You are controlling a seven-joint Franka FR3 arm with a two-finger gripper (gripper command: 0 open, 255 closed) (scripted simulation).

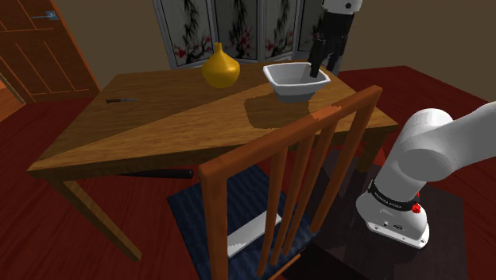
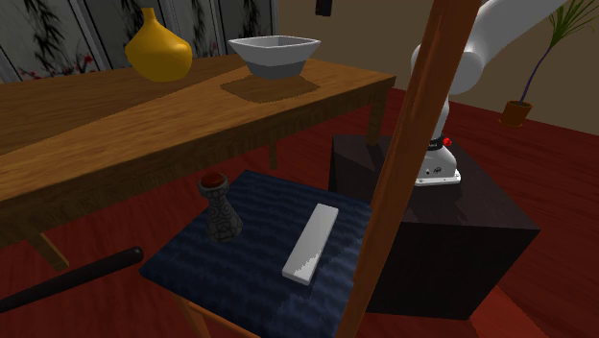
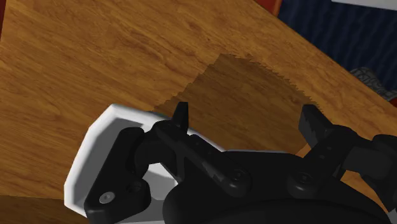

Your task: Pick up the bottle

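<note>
A yellow, narrow-necked bottle [image 1: 220, 67] stood upright on the wooden desk [image 1: 159, 119], near a white bowl [image 1: 296, 81]. Further right, the black tool [image 1: 324, 62] hung over the bowl, fingers apart and holding nothing. This looked like the approach step. Next it would need to cross to the bottle and close on it. The arm's upper part was cut off, and a small grey, red-topped object [image 2: 220, 206] on the chair seat was hard to identify.

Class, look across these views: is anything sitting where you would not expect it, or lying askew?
Yes. A small grey bottle with a red top stands on the chair's dark blue cushion, beside a flat white bar lying askew on it, not on the wooden table.
</note>
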